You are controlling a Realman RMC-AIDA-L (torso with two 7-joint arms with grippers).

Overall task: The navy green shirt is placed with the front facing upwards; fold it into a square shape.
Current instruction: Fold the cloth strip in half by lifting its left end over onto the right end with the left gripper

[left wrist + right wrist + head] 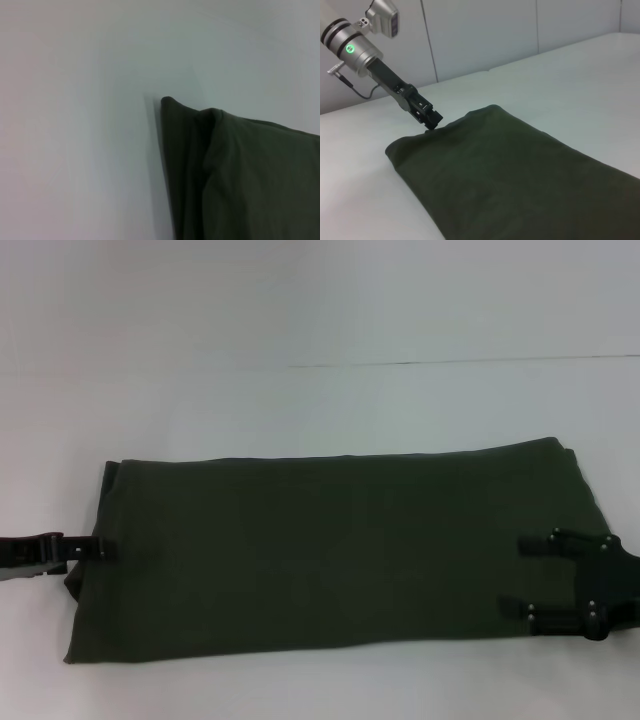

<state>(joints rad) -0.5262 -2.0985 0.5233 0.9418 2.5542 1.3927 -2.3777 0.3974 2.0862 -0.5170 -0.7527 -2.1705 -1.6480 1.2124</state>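
Bench (300,320): pale, plain surface with a thin dark seam line running across its far part. Lying directly on it: one navy green shirt (330,550), folded into a long band running left to right, flat, with layered folds at its left end.

A plain white table (300,320) is seen, crossed by a thin dark seam (450,363). Pale wall panels (480,35) are seen behind it.
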